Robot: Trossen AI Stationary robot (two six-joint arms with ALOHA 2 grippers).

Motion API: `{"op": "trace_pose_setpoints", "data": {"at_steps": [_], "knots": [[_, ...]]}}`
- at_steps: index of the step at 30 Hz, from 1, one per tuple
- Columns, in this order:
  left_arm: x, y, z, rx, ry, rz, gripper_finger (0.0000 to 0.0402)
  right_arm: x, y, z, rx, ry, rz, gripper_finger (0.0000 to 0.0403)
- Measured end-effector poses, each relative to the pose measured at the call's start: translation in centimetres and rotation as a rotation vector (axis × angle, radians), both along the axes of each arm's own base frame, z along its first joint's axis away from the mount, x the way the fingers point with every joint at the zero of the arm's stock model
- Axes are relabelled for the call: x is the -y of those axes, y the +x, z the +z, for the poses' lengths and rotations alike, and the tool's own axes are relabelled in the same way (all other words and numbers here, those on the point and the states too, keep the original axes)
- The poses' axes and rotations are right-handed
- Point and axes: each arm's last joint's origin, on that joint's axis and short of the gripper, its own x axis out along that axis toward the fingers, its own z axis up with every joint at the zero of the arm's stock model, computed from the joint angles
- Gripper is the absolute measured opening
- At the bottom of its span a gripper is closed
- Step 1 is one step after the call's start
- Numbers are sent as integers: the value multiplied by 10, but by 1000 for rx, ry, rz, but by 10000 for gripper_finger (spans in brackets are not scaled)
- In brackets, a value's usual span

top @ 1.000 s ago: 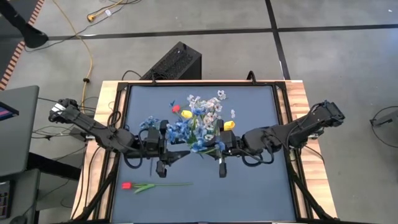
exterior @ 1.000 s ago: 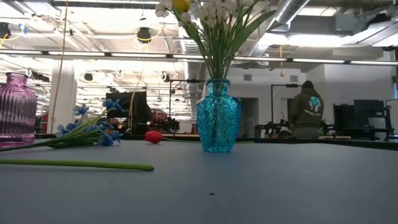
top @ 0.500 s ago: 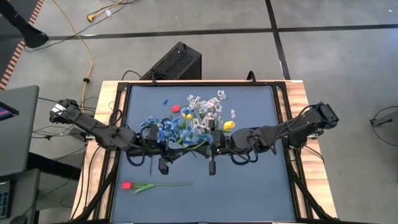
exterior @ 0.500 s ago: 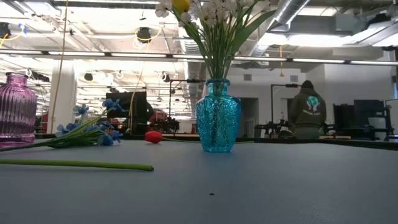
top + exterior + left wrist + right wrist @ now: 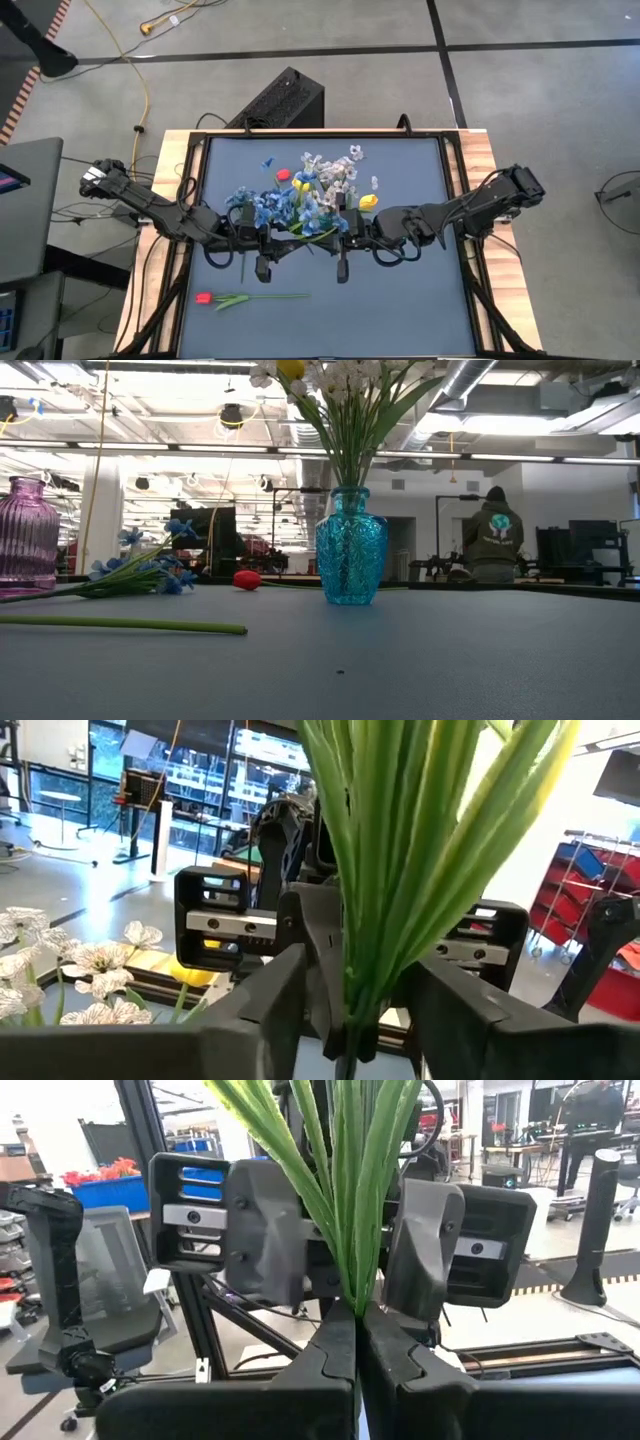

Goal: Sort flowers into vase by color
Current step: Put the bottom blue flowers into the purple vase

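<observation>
My right gripper (image 5: 357, 1315) is shut on a bunch of blue flowers (image 5: 292, 208) with long green stems and leaves, held high over the middle of the table. My left gripper (image 5: 350, 992) faces it, open, with one finger on either side of the same stems and apart from them. Just behind them, a blue glass vase (image 5: 350, 546) stands on the table with white flowers (image 5: 335, 170) and a yellow tulip (image 5: 291, 367) in it. A red tulip (image 5: 250, 297) lies on the table near the front edge. Neither gripper shows in the low view. My right gripper pinches the bunch's green stems (image 5: 355, 1280) between its two fingers, near their lower end. The fingers come in level from the table's right and lie across the stems. The bunch stands upright above the fingers, lifted clear of the table.
A purple ribbed vase (image 5: 27, 535) stands at the left in the low view. More blue flowers (image 5: 140, 568) and a red tulip head (image 5: 246, 579) lie on the table behind the long green stem (image 5: 120, 624). A person (image 5: 494, 535) stands in the room beyond.
My right gripper has carried the blue bunch toward the table's left edge, up to my left gripper. The stems now stand between the left fingers. The bunch has stayed upright and clear of the table.
</observation>
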Motion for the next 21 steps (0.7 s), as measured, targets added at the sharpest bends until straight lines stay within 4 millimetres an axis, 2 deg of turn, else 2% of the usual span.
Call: {"op": "trace_pose_setpoints", "data": {"at_steps": [4, 9, 15, 21], "knots": [[0, 0, 1, 4, 20, 2, 93, 0, 0, -1, -8, 12, 1, 32], [0, 0, 2, 20, 56, -14, 13, 0, 0, -1, -8, 11, 1, 72], [-1, -4, 5, 16, 85, -15, 7, 0, 0, 0, -7, 14, 1, 156], [-20, -41, 22, -47, 103, 64, 4, -6, -12, 9, 7, 71, 35, 241]]}}
